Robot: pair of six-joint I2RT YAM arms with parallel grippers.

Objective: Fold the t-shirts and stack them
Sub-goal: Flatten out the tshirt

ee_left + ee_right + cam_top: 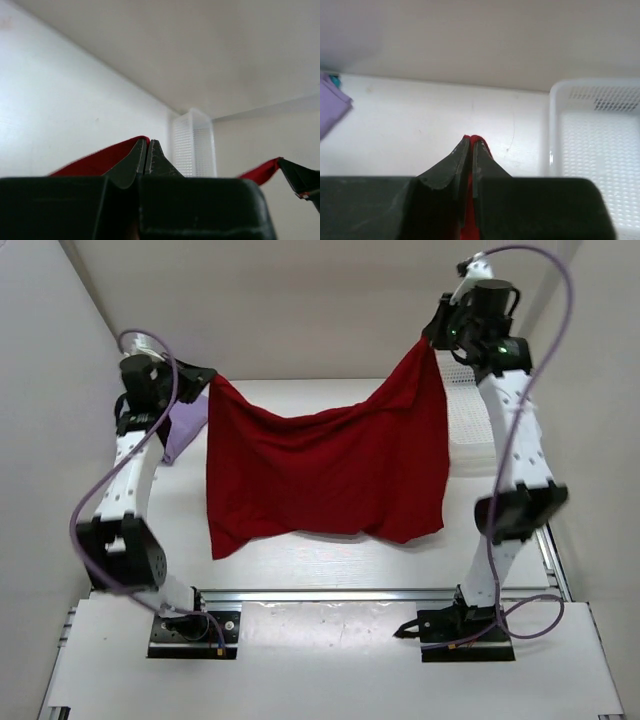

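From above, the red shirt hangs spread between the two raised arms, pinched at its upper corners and sagging in the middle. Its lower hem hangs low over the desk - whether it touches the surface cannot be told. The left arm holds the left corner and the right arm holds the right corner higher up.

Only this view shows the whole shirt. It also shows the lavender shirt lying on the desk behind the left arm, partly hidden by it, and the white mesh basket at the far right of the desk.

The left wrist camera gives the close detail: the left jaws are pressed together on a red edge. Off to the right it catches the other corner in the right jaws, with the basket behind.

The right wrist camera shows the right jaws shut on a thin sliver of red. It looks down at the desk, with the basket on the right and the lavender shirt at the left edge. A small bit of teal cloth peeks out beside the lavender - no other view shows it.
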